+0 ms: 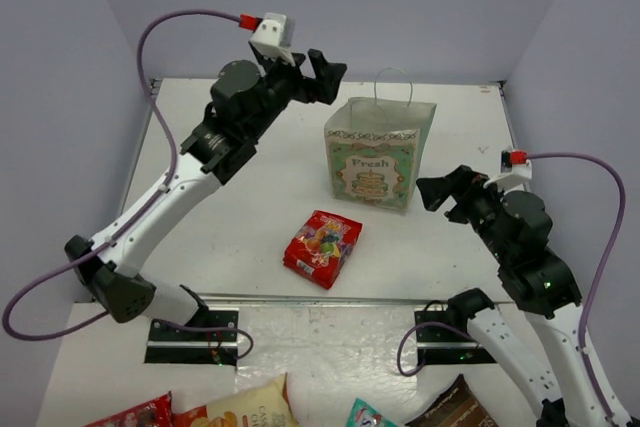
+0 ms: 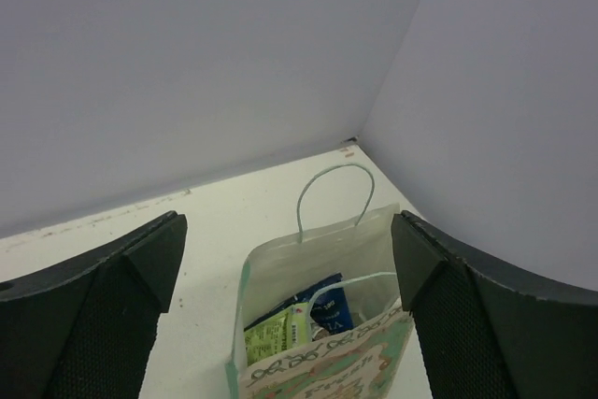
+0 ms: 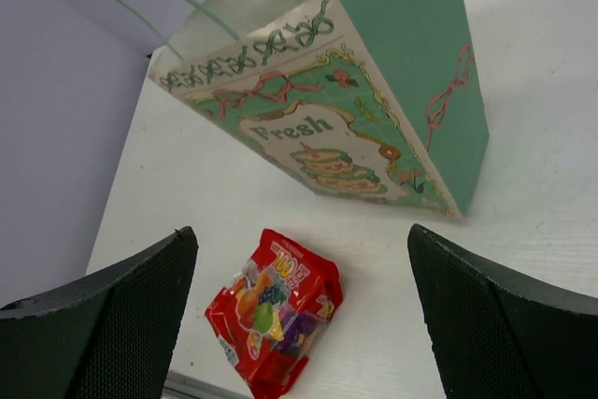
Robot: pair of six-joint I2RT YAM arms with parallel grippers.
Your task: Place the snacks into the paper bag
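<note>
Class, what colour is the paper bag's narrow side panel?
Paper bag side: mint green, pink ribbon drawing; clearest in right wrist view.

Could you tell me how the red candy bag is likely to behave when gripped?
The red candy bag looks glossy, so it may slip between the fingers. Its puffy, creased film probably yields rather than staying stiff. Lying flat, it shouldn't roll.

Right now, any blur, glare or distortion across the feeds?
Top external: even light, no glare, soft shadows under the paper bag and red candy bag. Left wrist: near fingers dark and soft, bag contents readable. Right wrist: camera tilted, so bag looks leaning; print sharp.
</note>
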